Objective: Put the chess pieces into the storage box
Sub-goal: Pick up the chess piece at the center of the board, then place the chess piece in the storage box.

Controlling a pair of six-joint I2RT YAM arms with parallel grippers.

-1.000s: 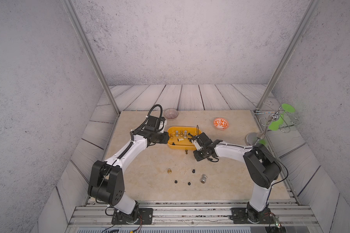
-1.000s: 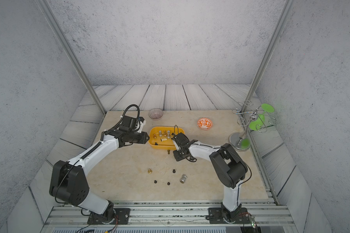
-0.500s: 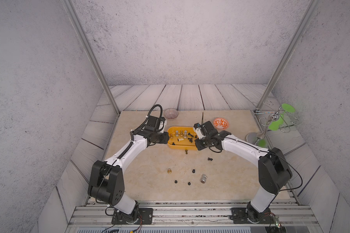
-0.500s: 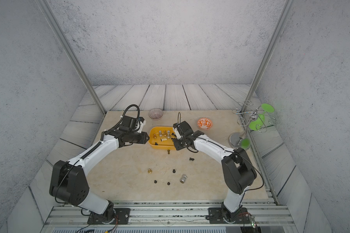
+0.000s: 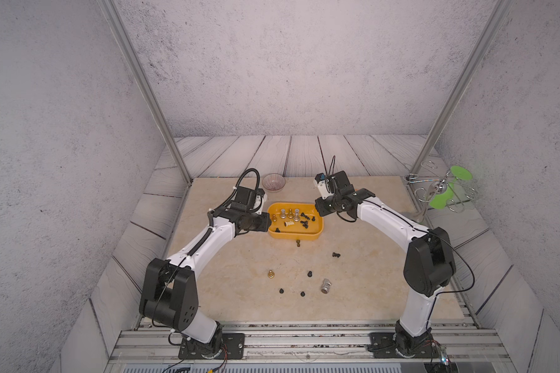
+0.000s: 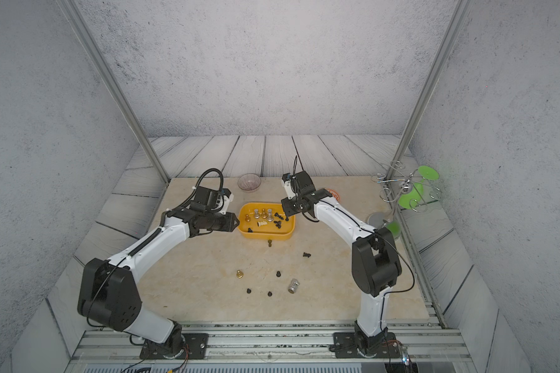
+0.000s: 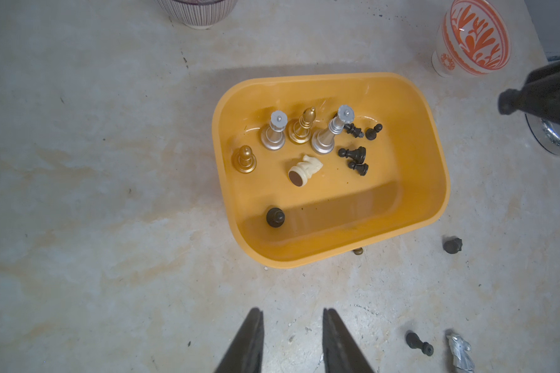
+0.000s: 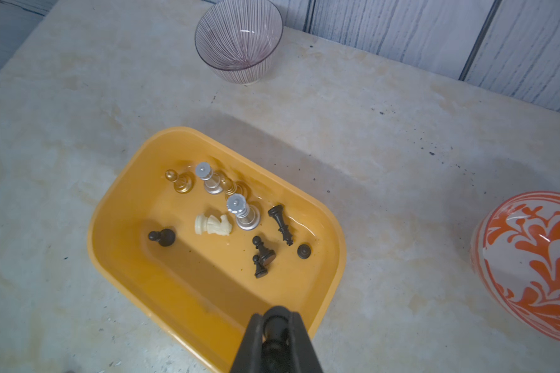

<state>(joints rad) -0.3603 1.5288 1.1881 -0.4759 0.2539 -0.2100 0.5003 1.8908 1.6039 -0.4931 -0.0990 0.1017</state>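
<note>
Storage box: the yellow tub [image 5: 292, 236] sits on the table [image 5: 240, 300] between the two arms.
In the box: silver pieces [image 7: 274, 135], gold pieces [image 7: 244, 160] and small black pieces [image 7: 353, 153], plus a cream knight [image 7: 306, 168] lying on its side.
Right gripper [image 8: 277, 312]: pressed together on a black piece [image 8: 273, 326], held over the box's end nearest that arm.
Left gripper [image 7: 292, 311]: fingers spread with nothing between them, hanging just off the box's opposite end.
Loose on the table: a small gold piece [image 5: 298, 243] right against the box's near wall (touching or not, I can't tell). Nearer the arm bases lie a gold pawn [image 5: 271, 274], a silver piece [image 5: 326, 285] on its side and four scattered black ones [image 5: 336, 254].
Bowls: a ribbed glass bowl [image 5: 274, 182] beyond the box, an orange-and-white bowl [image 8: 530, 264] near it.
</note>
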